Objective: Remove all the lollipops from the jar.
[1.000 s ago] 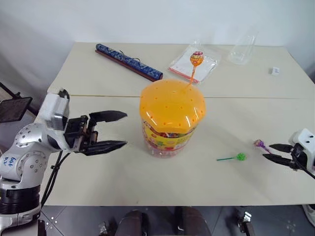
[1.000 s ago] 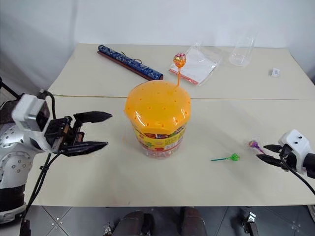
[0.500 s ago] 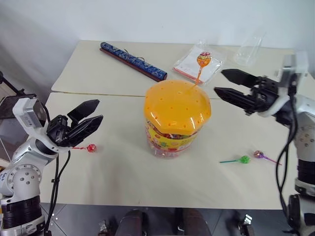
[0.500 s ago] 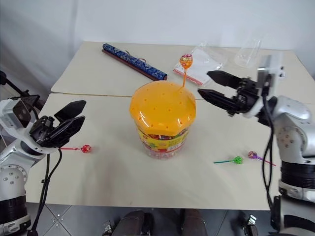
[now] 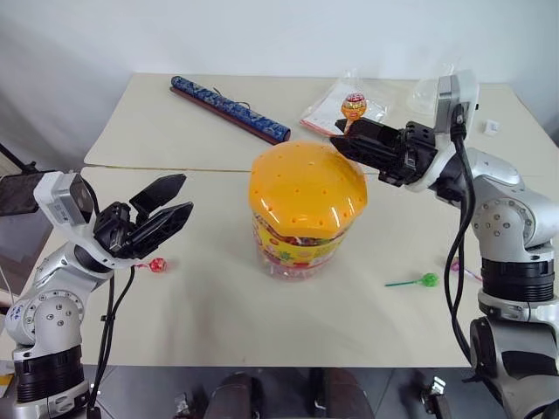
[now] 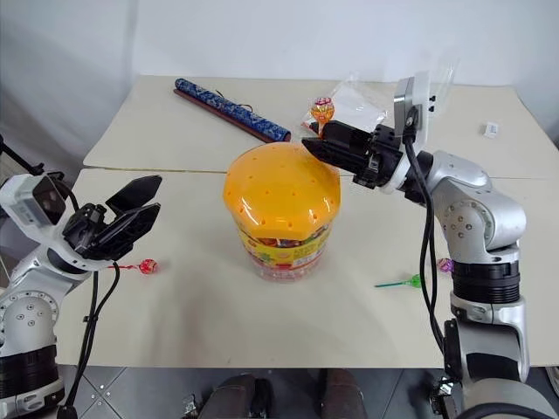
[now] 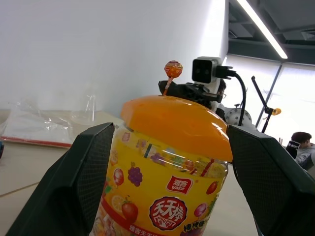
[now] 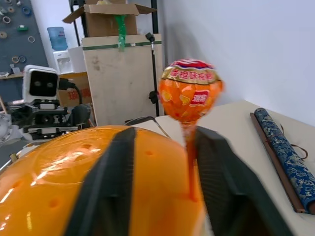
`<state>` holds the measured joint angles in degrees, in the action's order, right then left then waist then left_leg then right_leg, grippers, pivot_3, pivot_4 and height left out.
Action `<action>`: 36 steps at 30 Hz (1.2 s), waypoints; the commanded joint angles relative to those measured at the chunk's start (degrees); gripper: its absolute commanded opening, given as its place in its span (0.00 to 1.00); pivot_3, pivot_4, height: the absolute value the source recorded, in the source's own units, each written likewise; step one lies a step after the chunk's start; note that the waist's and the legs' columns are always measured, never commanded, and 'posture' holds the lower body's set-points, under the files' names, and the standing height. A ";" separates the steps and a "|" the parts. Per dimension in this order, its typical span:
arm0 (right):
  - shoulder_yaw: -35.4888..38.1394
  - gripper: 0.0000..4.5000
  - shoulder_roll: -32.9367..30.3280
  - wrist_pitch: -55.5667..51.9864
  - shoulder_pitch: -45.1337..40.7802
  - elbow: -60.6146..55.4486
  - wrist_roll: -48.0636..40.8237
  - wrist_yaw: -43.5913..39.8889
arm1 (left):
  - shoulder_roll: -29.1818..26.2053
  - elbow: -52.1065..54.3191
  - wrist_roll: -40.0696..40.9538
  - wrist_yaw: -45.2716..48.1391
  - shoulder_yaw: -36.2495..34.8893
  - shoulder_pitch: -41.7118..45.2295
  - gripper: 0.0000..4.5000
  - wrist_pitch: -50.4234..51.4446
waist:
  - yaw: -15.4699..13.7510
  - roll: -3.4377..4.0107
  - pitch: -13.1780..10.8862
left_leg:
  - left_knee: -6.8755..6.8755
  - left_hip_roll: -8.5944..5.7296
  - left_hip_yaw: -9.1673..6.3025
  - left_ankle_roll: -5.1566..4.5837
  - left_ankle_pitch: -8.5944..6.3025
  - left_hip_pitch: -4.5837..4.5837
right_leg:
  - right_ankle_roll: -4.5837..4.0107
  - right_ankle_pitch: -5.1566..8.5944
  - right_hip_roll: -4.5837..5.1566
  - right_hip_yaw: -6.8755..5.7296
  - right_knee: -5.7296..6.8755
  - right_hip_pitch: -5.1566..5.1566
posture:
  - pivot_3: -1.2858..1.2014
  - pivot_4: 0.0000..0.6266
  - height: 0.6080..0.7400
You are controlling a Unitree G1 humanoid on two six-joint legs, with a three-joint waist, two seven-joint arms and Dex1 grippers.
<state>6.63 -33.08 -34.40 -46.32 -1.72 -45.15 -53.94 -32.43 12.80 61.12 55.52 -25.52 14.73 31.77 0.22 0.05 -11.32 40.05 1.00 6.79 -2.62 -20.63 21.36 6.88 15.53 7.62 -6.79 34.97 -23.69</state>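
The jar (image 5: 301, 236) stands mid-table, a clear tub with a bright label and an orange domed lid (image 5: 306, 185). An orange lollipop (image 5: 353, 106) stands upright in a hole at the lid's far edge. My right gripper (image 5: 335, 143) reaches in level from the right and is closing on its stick just above the lid; the wrist view has the stick (image 8: 189, 162) against one finger. My left gripper (image 5: 183, 195) hovers open left of the jar, apart from it. On the table lie a red lollipop (image 5: 158, 264), a green lollipop (image 5: 427, 279) and a purple lollipop (image 6: 444, 264).
A long blue patterned roll (image 5: 229, 108) lies at the back left. A clear plastic bag (image 6: 354, 106) and a clear cup (image 5: 426, 92) lie at the back right, with a small white object (image 5: 490, 127) near the right edge. A seam crosses the table (image 5: 218, 332).
My right gripper rose from low at the right, near the purple lollipop, swung in over the jar's far edge and began closing its jaws on the orange lollipop's stick. The left gripper stayed open.
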 commanded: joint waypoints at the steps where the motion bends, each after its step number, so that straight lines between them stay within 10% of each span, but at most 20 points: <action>1: 1.43 0.05 -0.22 0.91 -1.64 0.27 0.37 -0.66 | -0.21 1.95 1.08 0.07 -0.30 0.92 0.86 -0.77 | 0.02 0.00 0.00 | 0.00 0.00 0.00 0.00 0.00 0.00 | 0.00 0.00 0.00 0.00 0.00 0.00 | 0.52 0.24 1.00; 9: 17.02 0.00 -6.88 -1.21 -2.10 4.92 -8.70 -0.92 | -4.44 1.52 -0.07 5.96 1.51 3.15 0.86 0.25 | -0.60 0.00 -0.01 | 0.01 -0.06 -0.08 -0.03 0.02 0.11 | 0.01 -0.01 0.02 -0.03 -0.03 -0.01 | 0.52 0.24 1.00; 19: 9.13 0.00 -32.96 17.63 24.55 15.93 21.34 -14.00 | -10.47 2.30 -8.37 16.48 8.68 4.18 0.86 -4.16 | -0.11 0.02 -0.02 | -0.07 -0.06 0.35 -0.17 -0.07 0.05 | 0.04 -0.01 0.02 -0.03 -0.38 0.01 | 0.52 0.24 1.00; 26: 4.46 0.00 -31.38 34.55 32.61 28.16 34.33 -8.12 | -9.94 1.71 -9.91 17.80 10.47 4.55 0.86 -5.24 | 0.71 0.03 -0.02 | -0.06 0.07 0.59 -0.08 -0.03 -0.18 | 0.04 -0.01 -0.04 0.22 -0.26 0.04 | 0.52 0.24 1.00; 36: 9.29 0.67 -29.86 34.91 32.63 26.37 27.65 -14.70 | -9.94 -0.12 -11.15 16.80 8.49 4.68 0.86 -6.85 | 1.10 0.11 -0.06 | -0.03 0.11 0.47 -0.05 -0.01 -0.17 | 0.03 0.00 -0.04 0.17 -0.23 0.05 | 0.52 0.24 1.00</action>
<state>12.01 -63.14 -1.07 -12.98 28.01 -13.67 -67.09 -42.41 12.62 50.52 73.07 -14.91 19.21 26.75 1.32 0.16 -11.38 40.02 1.10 7.26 -2.67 -20.64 21.20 6.91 15.53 7.59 -6.62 34.74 -23.64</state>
